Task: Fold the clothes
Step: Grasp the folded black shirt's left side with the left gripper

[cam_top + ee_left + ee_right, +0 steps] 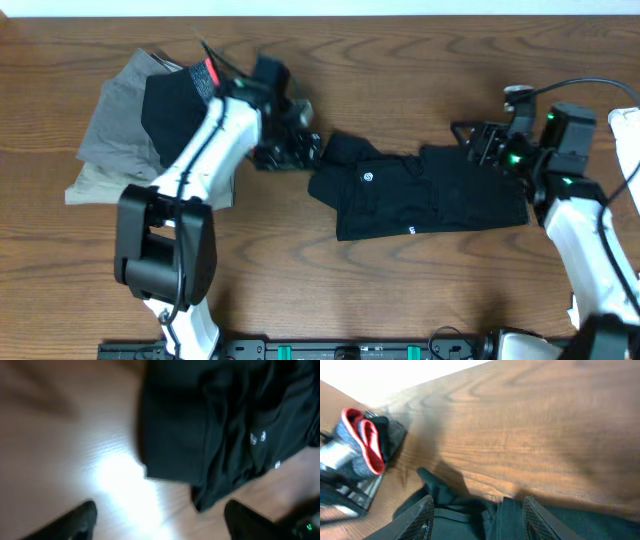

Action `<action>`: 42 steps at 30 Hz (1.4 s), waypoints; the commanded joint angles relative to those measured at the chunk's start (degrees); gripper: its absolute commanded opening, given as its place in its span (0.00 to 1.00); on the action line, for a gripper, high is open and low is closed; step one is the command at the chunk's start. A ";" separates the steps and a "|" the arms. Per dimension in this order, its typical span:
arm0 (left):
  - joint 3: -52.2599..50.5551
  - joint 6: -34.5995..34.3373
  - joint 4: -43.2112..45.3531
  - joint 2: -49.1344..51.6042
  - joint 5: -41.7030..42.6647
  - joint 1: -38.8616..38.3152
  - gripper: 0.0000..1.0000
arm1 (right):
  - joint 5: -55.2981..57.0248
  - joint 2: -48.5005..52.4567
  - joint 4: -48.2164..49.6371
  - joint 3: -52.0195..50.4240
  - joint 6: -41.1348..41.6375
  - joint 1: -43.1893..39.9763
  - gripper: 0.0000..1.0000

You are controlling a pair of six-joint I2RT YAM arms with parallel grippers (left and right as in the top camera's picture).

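The black T-shirt [420,190] lies folded into a rough rectangle at the table's middle, a small white mark near its left end. My left gripper [297,150] is open just off the shirt's left edge, above bare wood. The left wrist view shows the shirt [210,425] ahead of the spread fingers [160,520], nothing between them. My right gripper [482,142] is open at the shirt's upper right corner. In the right wrist view its fingers [476,520] straddle the shirt's edge [465,520] without closing on it.
Grey folded garments [115,135] lie at the far left with a smaller black garment with a grey-and-red waistband [175,100] on top; the waistband also shows in the right wrist view [360,445]. A white object [628,125] sits at the right edge.
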 commanded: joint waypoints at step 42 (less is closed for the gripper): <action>7.56 -0.76 -2.36 2.12 -3.87 -0.22 0.06 | -0.09 -3.93 -4.92 0.83 -2.58 -0.98 0.56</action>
